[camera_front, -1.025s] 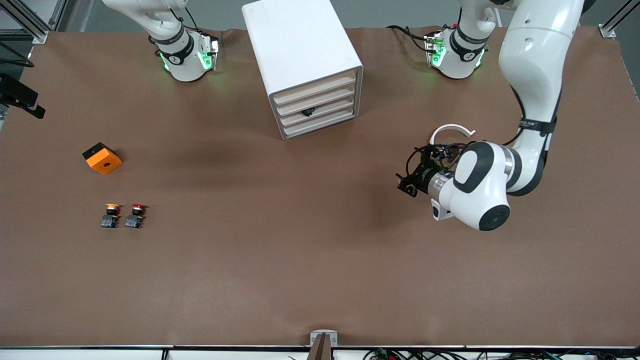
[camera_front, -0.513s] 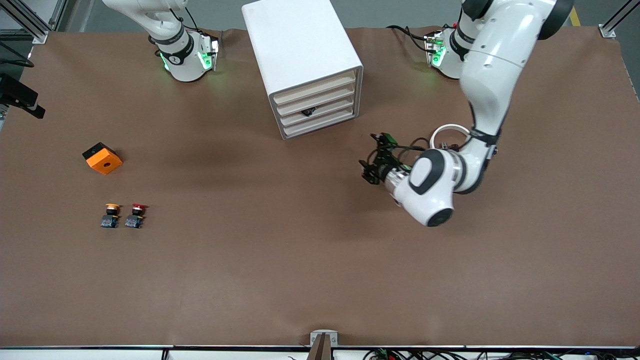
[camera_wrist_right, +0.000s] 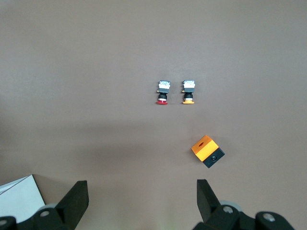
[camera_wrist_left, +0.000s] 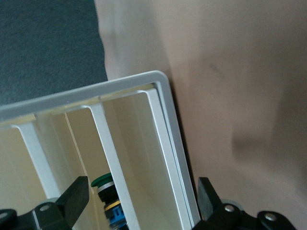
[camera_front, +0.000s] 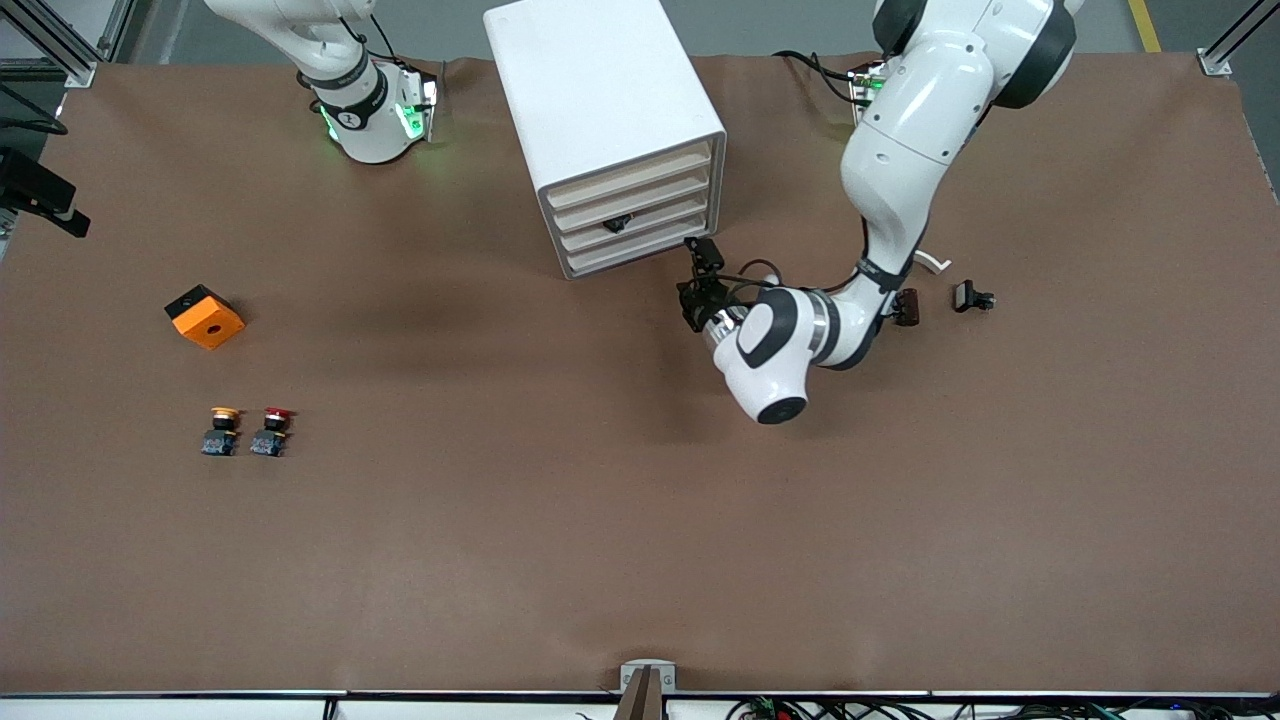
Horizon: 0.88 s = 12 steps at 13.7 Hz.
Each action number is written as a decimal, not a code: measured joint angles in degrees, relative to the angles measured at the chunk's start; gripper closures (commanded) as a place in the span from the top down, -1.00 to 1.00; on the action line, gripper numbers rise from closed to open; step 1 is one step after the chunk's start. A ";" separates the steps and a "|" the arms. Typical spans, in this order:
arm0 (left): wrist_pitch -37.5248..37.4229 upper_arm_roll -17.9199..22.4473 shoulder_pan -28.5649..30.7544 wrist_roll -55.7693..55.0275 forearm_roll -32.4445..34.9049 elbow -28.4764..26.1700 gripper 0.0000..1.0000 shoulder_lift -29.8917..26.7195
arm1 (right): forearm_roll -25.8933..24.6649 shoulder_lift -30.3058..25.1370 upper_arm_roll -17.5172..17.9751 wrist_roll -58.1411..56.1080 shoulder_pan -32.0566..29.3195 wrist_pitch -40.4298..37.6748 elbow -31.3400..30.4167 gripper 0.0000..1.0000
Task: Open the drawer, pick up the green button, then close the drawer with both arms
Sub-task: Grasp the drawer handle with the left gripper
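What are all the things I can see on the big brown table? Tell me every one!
Cabinet: one, white, mid-table near the arm bases.
Drawers: four, cream fronts, stacked in the cabinet.
Green button: one, green cap, seen inside a drawer in the left wrist view.
Red button: one, red cap, toward the right arm's end.
Yellow-orange button: one, beside the red button.
Orange block: one, orange and black, farther from the front camera than the two buttons.
Small black parts: two, toward the left arm's end.
Left gripper: open, in front of the drawers.
Right gripper: open, waiting high over the table.
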 measured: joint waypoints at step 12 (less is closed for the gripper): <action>-2.07 0.00 -3.35 -7.91 -9.21 -0.06 0.81 3.43 | 0.00 0.00 0.04 0.00 0.00 0.00 0.00 1.00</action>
